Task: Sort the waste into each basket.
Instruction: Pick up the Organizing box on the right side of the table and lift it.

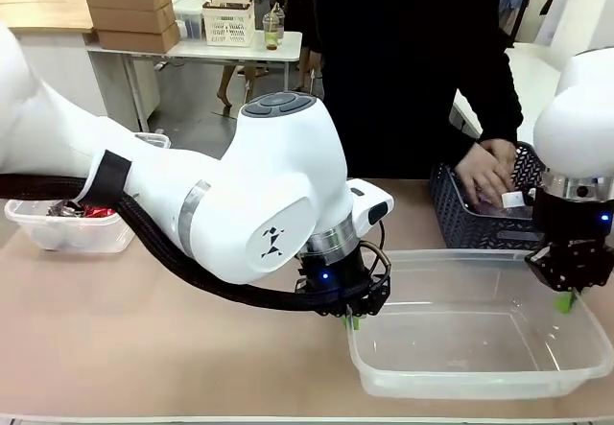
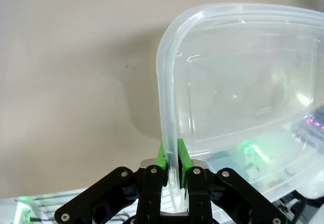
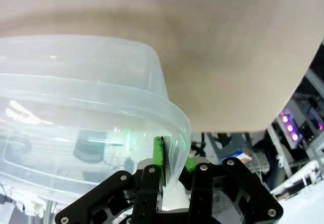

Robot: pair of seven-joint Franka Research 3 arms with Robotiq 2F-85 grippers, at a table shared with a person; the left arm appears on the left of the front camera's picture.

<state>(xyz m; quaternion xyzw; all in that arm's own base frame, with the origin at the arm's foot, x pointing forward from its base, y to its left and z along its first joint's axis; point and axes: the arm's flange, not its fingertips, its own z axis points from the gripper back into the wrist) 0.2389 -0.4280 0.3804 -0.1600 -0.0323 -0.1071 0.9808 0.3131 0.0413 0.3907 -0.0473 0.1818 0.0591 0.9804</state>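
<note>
Now, see-through rectangular plastic tub [image 1: 460,255] clamped from both ends.
Left gripper [image 1: 352,319] bites its left rim, right gripper [image 1: 566,300] its right rim, seemingly to lift it level; red dented cans [image 1: 88,211] lie far left of it.

Dark lattice basket [image 1: 449,214] far right; stacked cardboard boxes [image 1: 129,12] and a white lattice basket [image 1: 228,22] on a background table [image 1: 201,51].

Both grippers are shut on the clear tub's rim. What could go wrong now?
The thin rim of the clear rectangular plastic tub could flex or slip from the left gripper or right gripper if they move unevenly. Pushed back, it may hit the dark lattice basket where the person's hand works.
</note>
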